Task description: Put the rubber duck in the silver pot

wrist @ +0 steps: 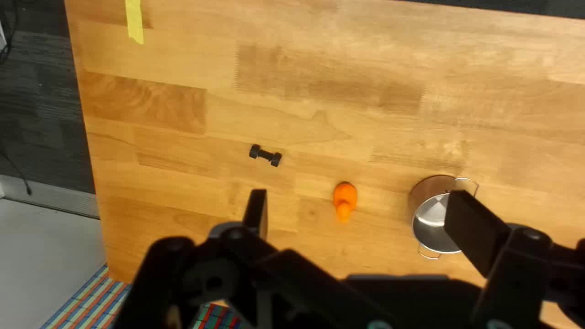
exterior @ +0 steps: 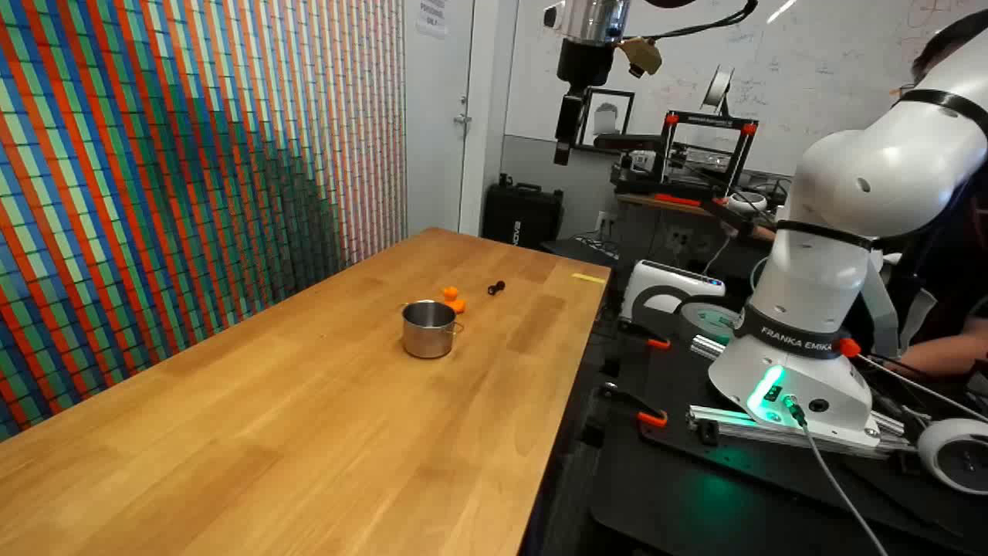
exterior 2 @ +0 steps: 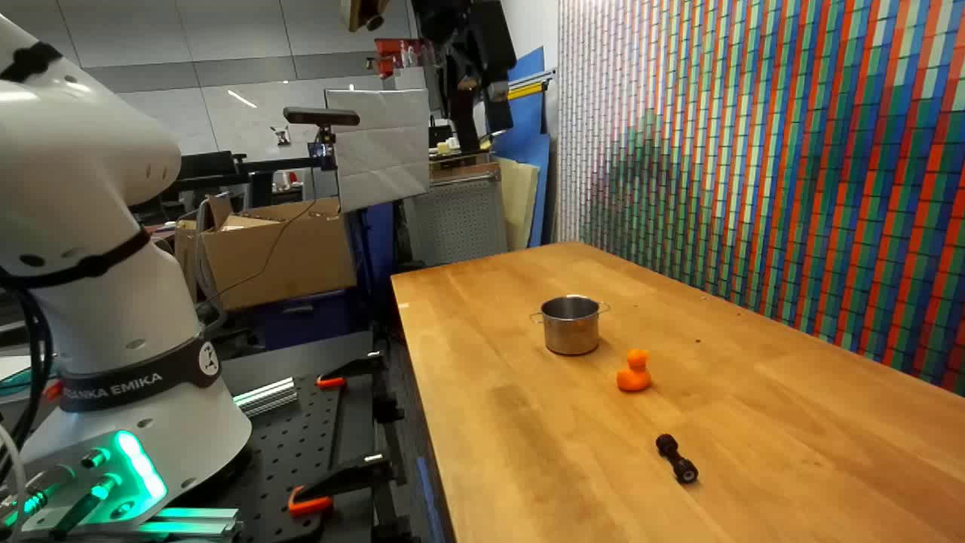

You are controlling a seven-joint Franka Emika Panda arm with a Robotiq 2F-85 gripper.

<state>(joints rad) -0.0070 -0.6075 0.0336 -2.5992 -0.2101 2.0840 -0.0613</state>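
The orange rubber duck [exterior: 452, 303] stands upright on the wooden table, partly hidden behind the pot in this exterior view. It shows fully in an exterior view [exterior 2: 635, 371] and in the wrist view [wrist: 345, 200]. The silver pot [exterior: 429, 332] stands upright beside the duck, a small gap apart, with thin wire handles; it also shows in an exterior view [exterior 2: 571, 332]. In the wrist view the pot [wrist: 434, 219] is partly covered by the right finger, and its visible inside looks empty. My gripper [wrist: 358, 209] is open and empty, high above the table [exterior 2: 497, 467]; it also shows in both exterior views [exterior: 567, 143] [exterior 2: 484, 124].
A small black dumbbell-shaped object [exterior 2: 677, 458] lies on the table near the duck, on the side away from the pot. A yellow tape strip [wrist: 134, 20] marks the table near a corner. A colourful striped wall covering [exterior: 193, 154] runs along the table's long side.
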